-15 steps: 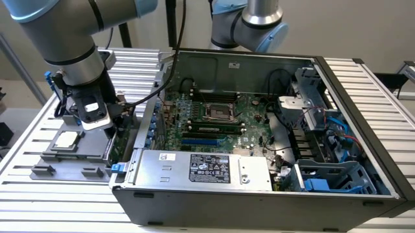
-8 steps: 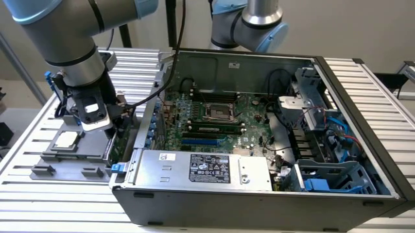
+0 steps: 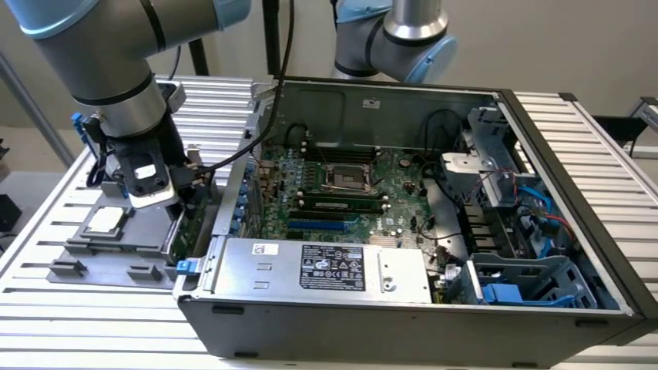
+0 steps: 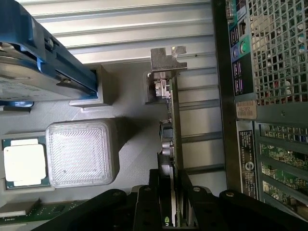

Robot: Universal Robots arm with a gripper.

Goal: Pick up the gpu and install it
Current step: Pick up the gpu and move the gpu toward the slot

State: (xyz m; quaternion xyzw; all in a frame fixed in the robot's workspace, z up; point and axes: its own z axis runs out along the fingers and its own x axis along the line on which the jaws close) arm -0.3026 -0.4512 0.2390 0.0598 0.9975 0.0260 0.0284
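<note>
Wrist view: 2 fingers [image 4: 153, 202] stand apart, straddling the gpu [image 4: 171, 120] between them, with no clamp evident. Around them lies the grey tray [image 4: 130, 159] and beyond it the open case [image 4: 269, 144]. The gpu is unlifted and not installed.

Slatted aluminium table [image 3: 591, 139] with an open computer case [image 3: 411, 327] beside a grey parts tray [image 3: 142, 237]

Tool [image 4: 172, 204] at the upright card [image 4: 172, 115], tight lane: case wall [image 4: 226, 120] close on one side, grey block [image 4: 82, 151] and blue-railed drive [image 4: 48, 67] near on the other, slatted surface [image 4: 144, 24] past the card's bracket end lies open.
</note>
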